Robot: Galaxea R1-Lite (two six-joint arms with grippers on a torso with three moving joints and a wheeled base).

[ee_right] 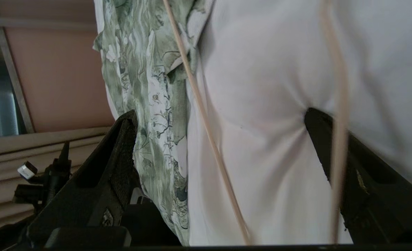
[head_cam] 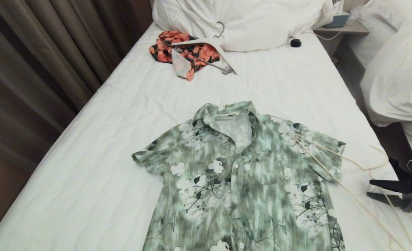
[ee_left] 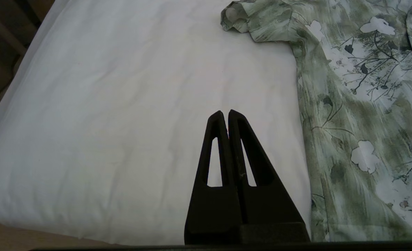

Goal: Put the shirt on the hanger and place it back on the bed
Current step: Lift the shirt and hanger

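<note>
White bed (head_cam: 105, 115) under shirt (head_cam: 241, 181), hem cut off; hanger (head_cam: 335, 174) partly out of frame, between wide right end effector (ee_right: 223, 122) fingers.

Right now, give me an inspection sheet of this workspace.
Surface: bed with a white sheet, lightly creased.
Job's things: shirt flat, buttoned, collar towards the pillows; wire hanger partly on its right sleeve, not inside the shirt.
Clutter: orange floral garment with a thick white hanger; small black object.
Grippers: left gripper shut over bare sheet; right gripper open, pressing into the sheet astride the wire hanger.
Cables: one by the nightstand.
Surroundings: curtain, neighbouring bed.
</note>
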